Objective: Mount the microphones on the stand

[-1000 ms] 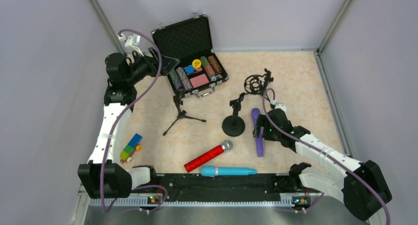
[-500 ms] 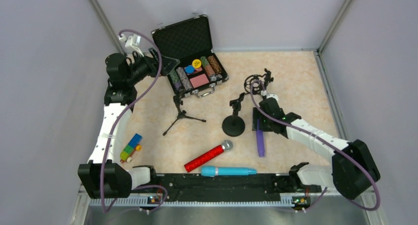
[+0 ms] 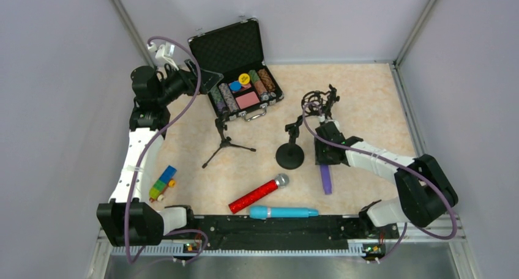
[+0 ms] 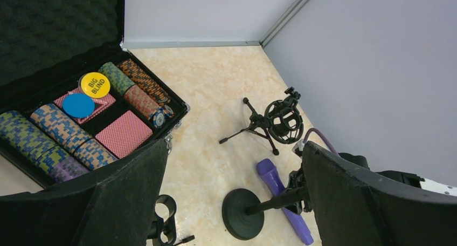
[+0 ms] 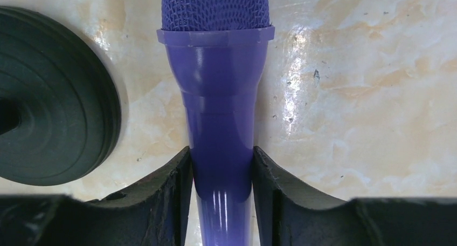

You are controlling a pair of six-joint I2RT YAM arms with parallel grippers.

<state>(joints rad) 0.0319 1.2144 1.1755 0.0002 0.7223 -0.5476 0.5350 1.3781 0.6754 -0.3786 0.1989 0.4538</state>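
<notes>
The purple microphone [image 3: 325, 180] [image 5: 218, 95] lies on the table to the right of the round-base stand [image 3: 289, 155]. My right gripper [image 3: 323, 152] [image 5: 221, 154] is shut on its handle just below the mesh head, both pads pressed against its sides. The glittery red microphone [image 3: 257, 194] and the light blue microphone [image 3: 283, 212] lie near the front edge. A tripod stand [image 3: 223, 141] and a shock-mount stand [image 3: 317, 103] are upright further back. My left gripper [image 3: 207, 77] [image 4: 234, 144] hangs open and empty at the far left, next to the case.
An open black case [image 3: 229, 46] of poker chips and cards sits at the back. A small toy of coloured blocks [image 3: 162, 182] lies at the left. Grey walls close in the table on three sides.
My right arm slid up the purple microphone toward its head, and the fingers closed in onto the handle. The left arm has not moved.
</notes>
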